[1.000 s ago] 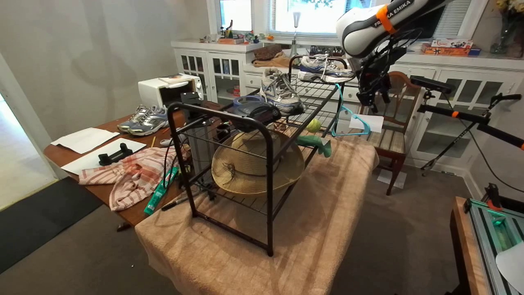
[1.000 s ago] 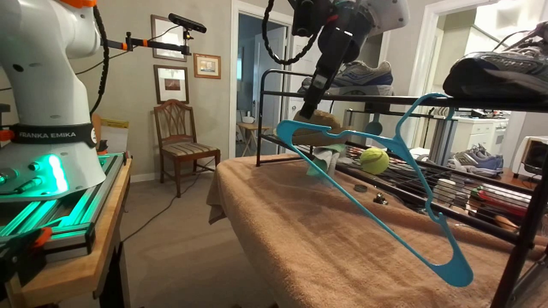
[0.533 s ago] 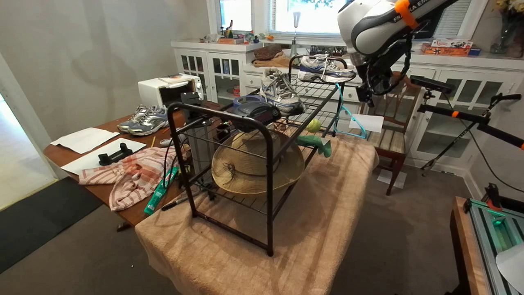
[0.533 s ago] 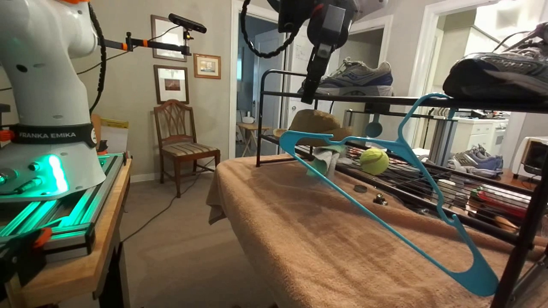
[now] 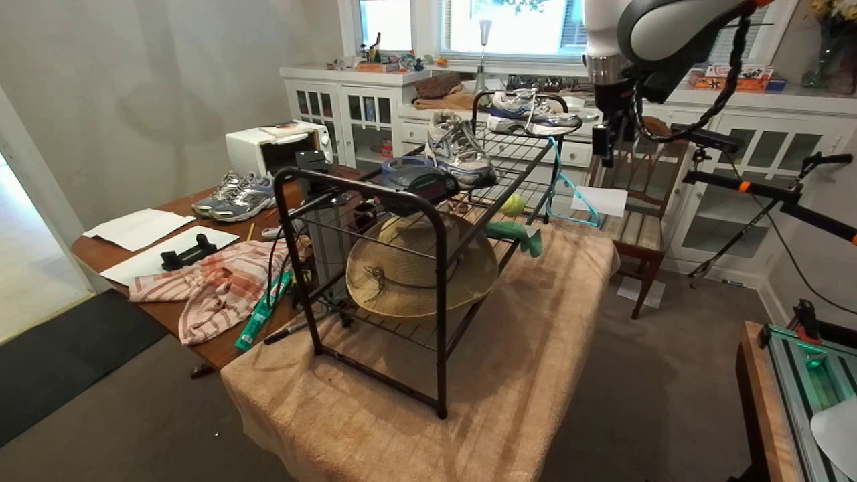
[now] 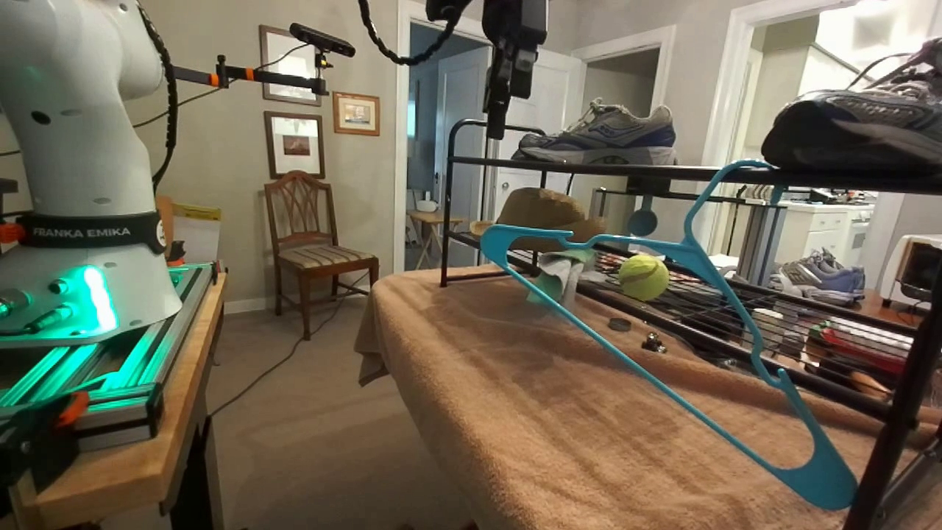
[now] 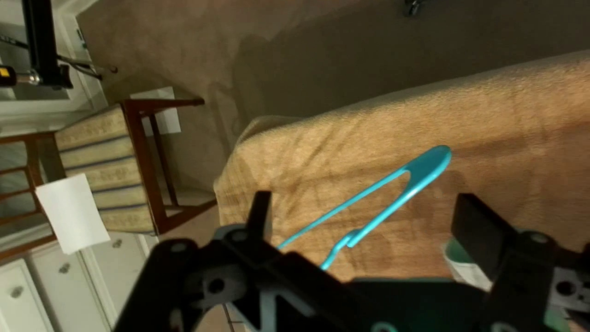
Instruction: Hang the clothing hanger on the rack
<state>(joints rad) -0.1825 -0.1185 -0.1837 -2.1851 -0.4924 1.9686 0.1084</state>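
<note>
The blue hanger (image 6: 695,254) hangs with its hook over the top rail of the black metal rack (image 6: 447,213). It tilts, one end lower, near a rack leg in that exterior view. In an exterior view the hanger (image 5: 594,215) is at the far end of the rack (image 5: 440,301). My gripper (image 5: 602,150) is above and apart from the hanger; it also shows above the rail in an exterior view (image 6: 497,129). In the wrist view my gripper (image 7: 363,203) is open, fingers wide apart and empty, with the hanger (image 7: 426,166) below, partly hidden by a finger.
Shoes (image 6: 618,136) stand on the rack's top shelf. A straw hat (image 5: 428,268), a tennis ball (image 6: 644,277) and a green-and-white cloth (image 6: 563,276) are at the lower level. A wooden chair (image 5: 636,221) stands beyond the towel-covered table (image 5: 535,375).
My gripper has moved up and away from the hanger, and the arm has turned more upright. The hanger shifted slightly lower and closer to a rack leg, then stayed still.
</note>
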